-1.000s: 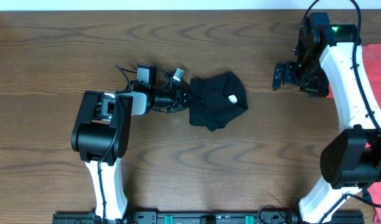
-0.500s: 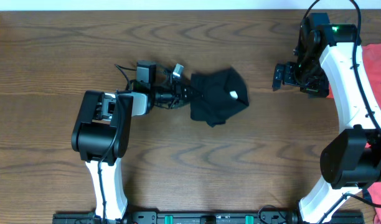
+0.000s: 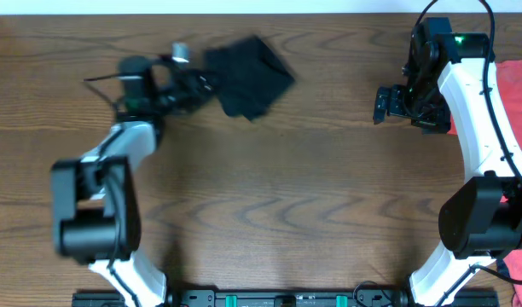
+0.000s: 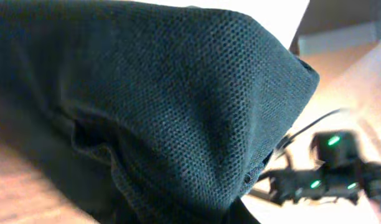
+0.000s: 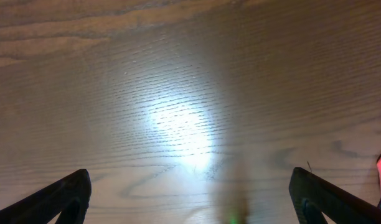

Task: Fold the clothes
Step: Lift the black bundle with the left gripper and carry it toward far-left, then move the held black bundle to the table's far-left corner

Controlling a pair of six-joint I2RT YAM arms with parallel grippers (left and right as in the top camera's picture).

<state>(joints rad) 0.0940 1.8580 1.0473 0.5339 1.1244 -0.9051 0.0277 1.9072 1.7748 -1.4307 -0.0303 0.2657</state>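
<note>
A wood-grain table (image 3: 269,196) carries a red garment (image 3: 517,85) with white lettering, lying flat at the table's right edge.

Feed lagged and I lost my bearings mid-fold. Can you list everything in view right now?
black garment: one, black, far side of the table left of centre, bunched at the left arm's tip
red garment: one, red, right table edge, partly out of frame
table: one, brown wood, under everything
left arm: one, white and black, reaching to the far side; jaws closed on the black garment
right arm: one, white and black, right side; jaws open over bare wood
</note>
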